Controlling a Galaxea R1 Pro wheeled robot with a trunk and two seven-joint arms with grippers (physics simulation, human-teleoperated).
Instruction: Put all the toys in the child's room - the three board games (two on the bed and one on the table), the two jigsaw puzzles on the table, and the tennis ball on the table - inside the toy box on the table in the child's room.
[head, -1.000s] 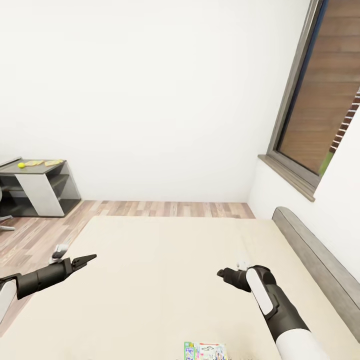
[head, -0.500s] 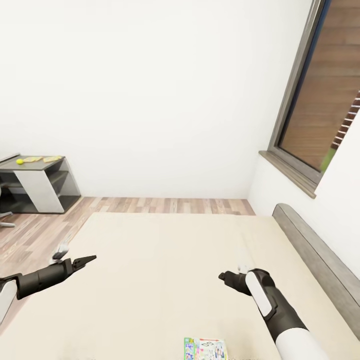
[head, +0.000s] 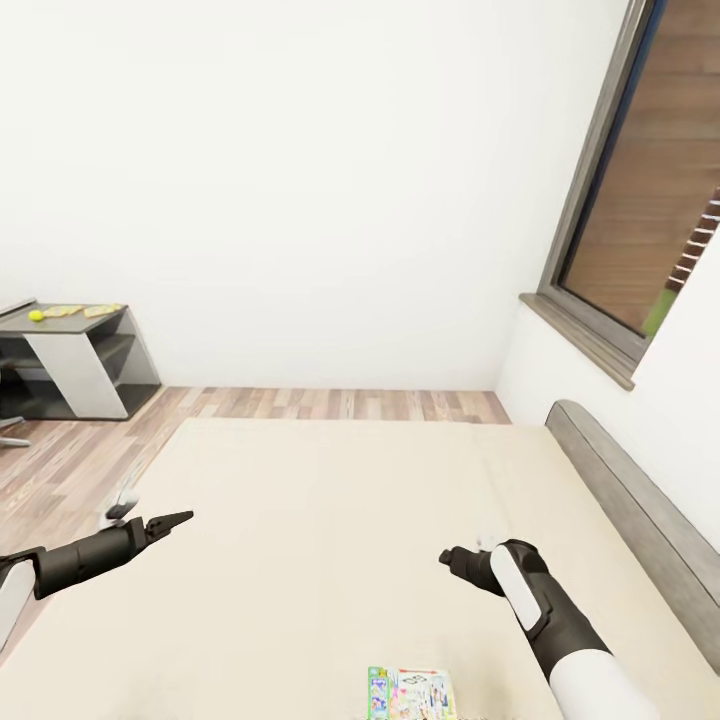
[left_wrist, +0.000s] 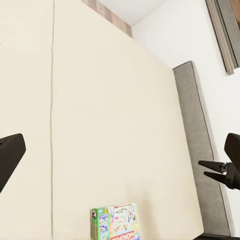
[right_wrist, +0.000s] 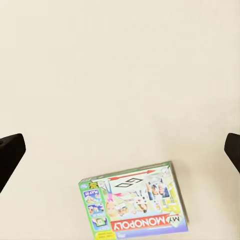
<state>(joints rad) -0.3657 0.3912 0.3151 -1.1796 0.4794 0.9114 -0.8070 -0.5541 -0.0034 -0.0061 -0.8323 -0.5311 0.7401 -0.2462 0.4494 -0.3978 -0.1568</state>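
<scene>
Now, bed (head: 330, 540): the beige cover spreads across the near scene, with the grey headboard (head: 640, 530) running along its right side.
Monopoly board game (right_wrist: 134, 205): flat on the cover at the near edge of the head view (head: 410, 695), between the two arms and nearer the right one, lying clear of both claws.
Left gripper (head: 168, 522): held out over the left part of the bed with nothing in it; in its wrist view one dark finger (left_wrist: 9, 157) sits at the frame edge, so the fingers look spread wide.
Right gripper (head: 455, 558): hovers over the right half of the bed with nothing in it; its wrist view puts the dark fingers (right_wrist: 9, 157) at opposite edges, set far apart, with the game box on the cover beyond them.
Table (head: 75, 365): far left against the white wall, its dark grey section showing.
Tennis ball (head: 36, 316): yellow-green, on the table top.
Jigsaw puzzles (head: 85, 312): thin yellowish sheets just right of the ball; detail is too small to tell.
Window (head: 650, 190): grey-framed, on the right wall.
Floor (head: 330, 405): wood planks between the bed and the far wall.
</scene>
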